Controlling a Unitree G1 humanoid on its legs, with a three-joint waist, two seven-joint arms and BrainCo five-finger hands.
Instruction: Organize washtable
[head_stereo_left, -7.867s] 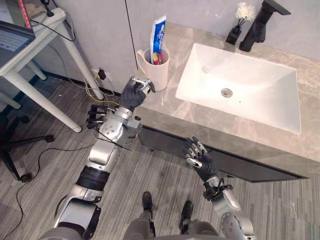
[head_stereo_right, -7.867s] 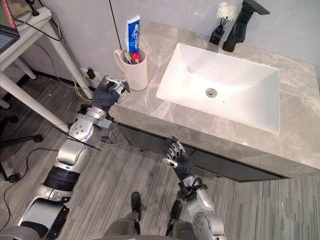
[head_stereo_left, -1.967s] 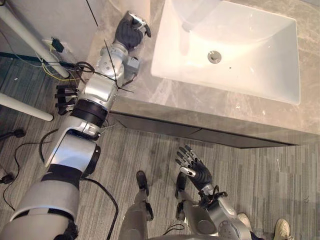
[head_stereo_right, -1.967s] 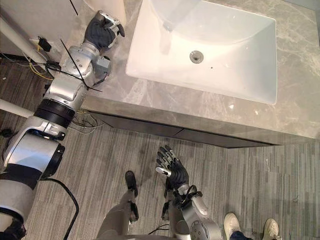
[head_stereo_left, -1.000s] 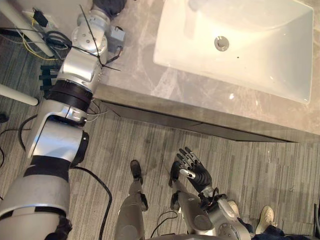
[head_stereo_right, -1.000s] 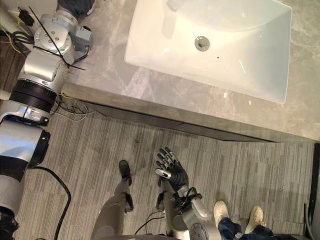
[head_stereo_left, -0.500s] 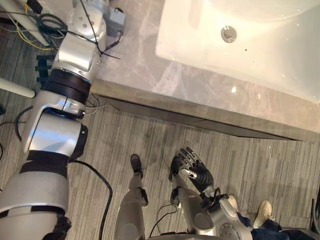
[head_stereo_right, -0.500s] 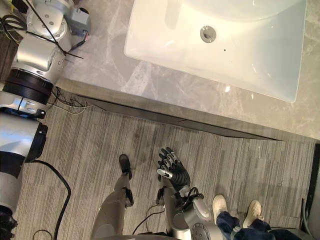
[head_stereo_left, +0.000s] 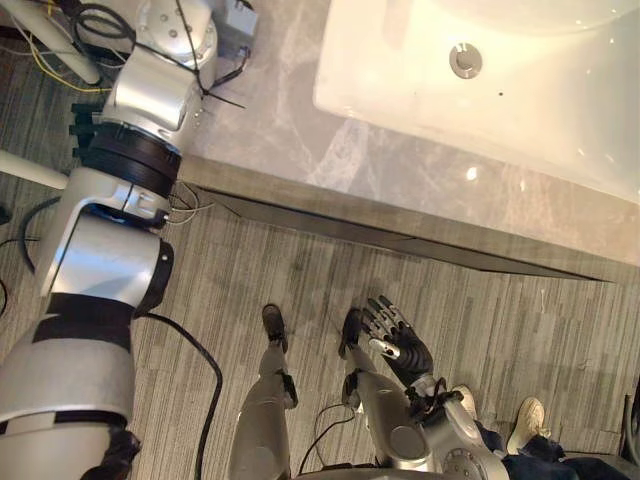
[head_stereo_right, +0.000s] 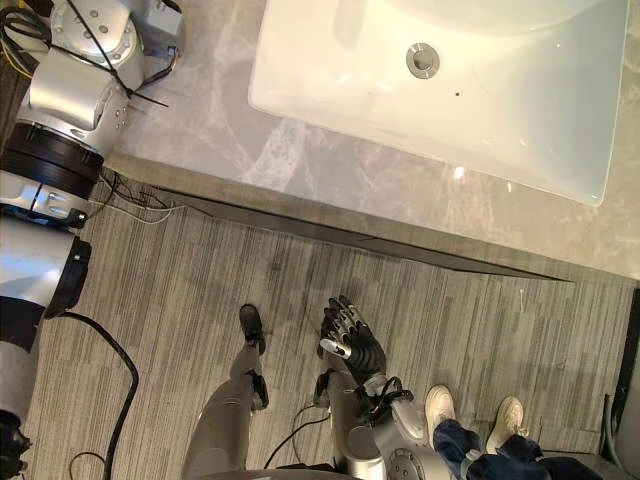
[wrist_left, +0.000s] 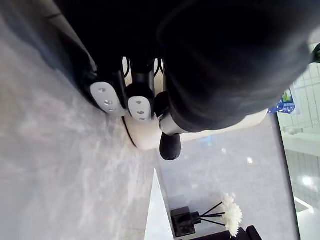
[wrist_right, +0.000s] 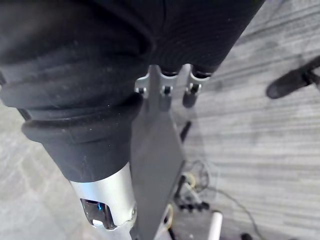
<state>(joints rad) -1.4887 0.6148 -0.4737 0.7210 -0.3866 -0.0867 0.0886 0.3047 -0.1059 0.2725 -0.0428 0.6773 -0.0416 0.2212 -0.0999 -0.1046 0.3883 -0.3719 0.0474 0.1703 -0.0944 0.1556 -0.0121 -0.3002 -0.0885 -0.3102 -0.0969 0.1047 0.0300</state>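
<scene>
The robot's left arm stretches across the grey marble surface (head_stereo_left: 290, 150). In the wrist view, the left hand (wrist_left: 137, 106) has its fingers (wrist_left: 102, 95) clenched on a cream cup (wrist_left: 142, 140). The thumb (wrist_left: 170, 146) presses on the side of the cup just past the fingers. The cup stands on the surface, and the corner of the white sink (head_stereo_left: 520, 110) lies just beyond the thumb. Farther past the fingertips, well apart from them, a small black diffuser bottle with dark sticks and a white flower (wrist_left: 220, 217) stands near the back of the surface.

The right hand (head_stereo_left: 398, 345) hangs low over the grey striped floor (head_stereo_left: 250, 270), in front of the cabinet. Its fingers (wrist_right: 162, 92) are released, straight and spread, and touch nothing. A person's pale shoe (head_stereo_right: 440, 408) rests on the floor near that hand, to the side of its wrist.
</scene>
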